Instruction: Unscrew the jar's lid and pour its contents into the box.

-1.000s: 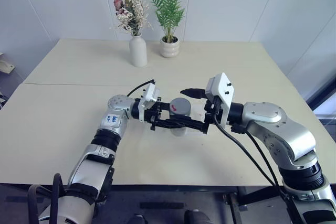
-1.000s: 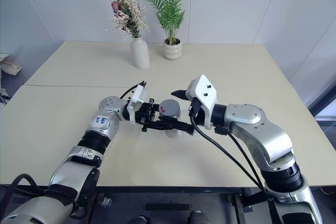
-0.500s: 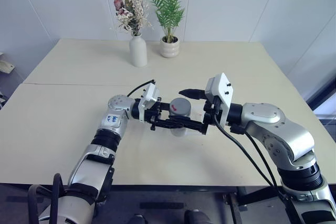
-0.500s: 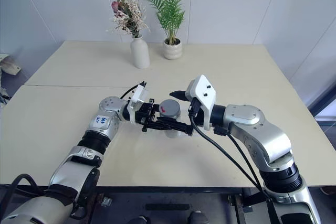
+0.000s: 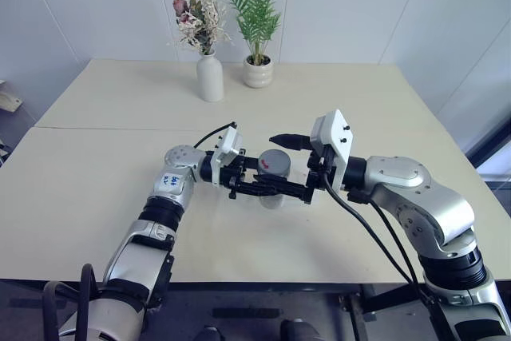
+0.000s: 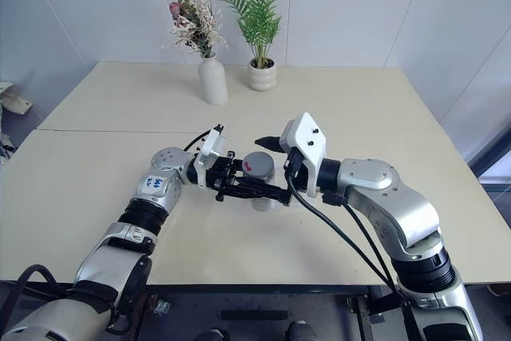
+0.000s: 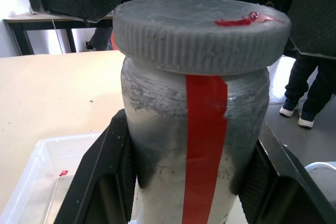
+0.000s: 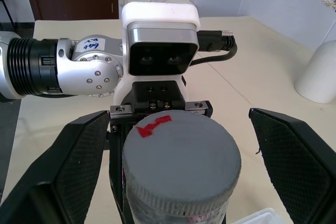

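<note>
Left claw (image 5: 267, 189) clamped on the jar (image 7: 194, 145), a stiff, likely slippery cylinder; right claw (image 8: 181, 171) spread wide astride the ribbed lid (image 8: 181, 161), the best purchase.

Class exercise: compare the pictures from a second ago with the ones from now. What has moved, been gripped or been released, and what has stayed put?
Only the right arm has moved, slightly to the left. The left claw stays shut on the jar, holding it above the table with the lid still screwed on. The right claw stays open, its fingers either side of the lid without gripping it. The box lies where it was.
</note>
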You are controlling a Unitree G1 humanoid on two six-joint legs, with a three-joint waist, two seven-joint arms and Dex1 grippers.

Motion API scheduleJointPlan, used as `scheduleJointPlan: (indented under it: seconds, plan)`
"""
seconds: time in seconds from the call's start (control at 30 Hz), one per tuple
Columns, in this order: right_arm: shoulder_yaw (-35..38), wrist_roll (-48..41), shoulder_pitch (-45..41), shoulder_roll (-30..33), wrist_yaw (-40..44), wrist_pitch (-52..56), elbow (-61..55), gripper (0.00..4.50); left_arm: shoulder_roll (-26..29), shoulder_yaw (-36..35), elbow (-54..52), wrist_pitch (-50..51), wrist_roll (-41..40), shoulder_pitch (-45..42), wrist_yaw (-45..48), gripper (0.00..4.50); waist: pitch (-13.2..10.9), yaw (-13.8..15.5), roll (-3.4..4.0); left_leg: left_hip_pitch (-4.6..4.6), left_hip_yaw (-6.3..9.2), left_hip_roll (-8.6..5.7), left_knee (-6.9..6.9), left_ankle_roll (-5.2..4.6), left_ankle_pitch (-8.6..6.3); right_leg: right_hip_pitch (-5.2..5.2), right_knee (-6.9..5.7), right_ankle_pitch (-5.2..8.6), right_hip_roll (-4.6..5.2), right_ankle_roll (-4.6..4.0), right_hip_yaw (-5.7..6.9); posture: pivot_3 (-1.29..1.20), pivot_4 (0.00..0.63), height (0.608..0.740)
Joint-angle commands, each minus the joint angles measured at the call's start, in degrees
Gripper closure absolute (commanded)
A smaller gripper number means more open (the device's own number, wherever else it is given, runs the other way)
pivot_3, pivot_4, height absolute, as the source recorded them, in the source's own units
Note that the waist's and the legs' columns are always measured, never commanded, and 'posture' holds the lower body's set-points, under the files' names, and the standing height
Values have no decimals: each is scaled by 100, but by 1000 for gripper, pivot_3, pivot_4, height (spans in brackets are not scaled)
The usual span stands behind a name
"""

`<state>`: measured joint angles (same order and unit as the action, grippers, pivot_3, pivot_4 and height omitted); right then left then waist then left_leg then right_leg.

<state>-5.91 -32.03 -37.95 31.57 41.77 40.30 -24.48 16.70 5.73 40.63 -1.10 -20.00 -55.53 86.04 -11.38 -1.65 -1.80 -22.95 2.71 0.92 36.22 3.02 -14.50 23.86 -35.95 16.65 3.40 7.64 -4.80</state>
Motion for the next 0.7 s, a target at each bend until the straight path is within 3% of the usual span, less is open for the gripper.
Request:
scheduleJointPlan:
  seconds: [0.03,0.4,0.5,0.63,0.7]
  plan:
    - [85,8,-128,-49,3,-103,-77,33,45,22,-262,35,-105,27,534,2445,0,0,0,0,0,0,0,0,0,0,0,0,0,0,0,0,150,740]
    - [77,55,-170,-76,56,-119,11,33,49,25,-417,113,-126,101,501,2445,0,-2,0,0,0,0,0,0,0,0,0,0,0,0,0,0,150,740]
    - [77,53,-170,-66,68,-115,18,671,49,24,-427,116,-128,108,489,2445,0,0,0,0,0,0,0,0,0,0,-1,0,0,0,0,0,150,740]
    - [94,47,-183,-60,89,-105,13,1935,52,24,-427,118,-123,122,486,2445,0,1,0,0,0,0,0,0,0,0,0,0,0,0,0,0,150,740]
    - [98,42,-180,-56,100,-95,15,1932,46,20,-418,112,-121,120,472,2445,0,1,0,0,0,0,0,0,0,0,0,0,0,0,0,0,150,740]
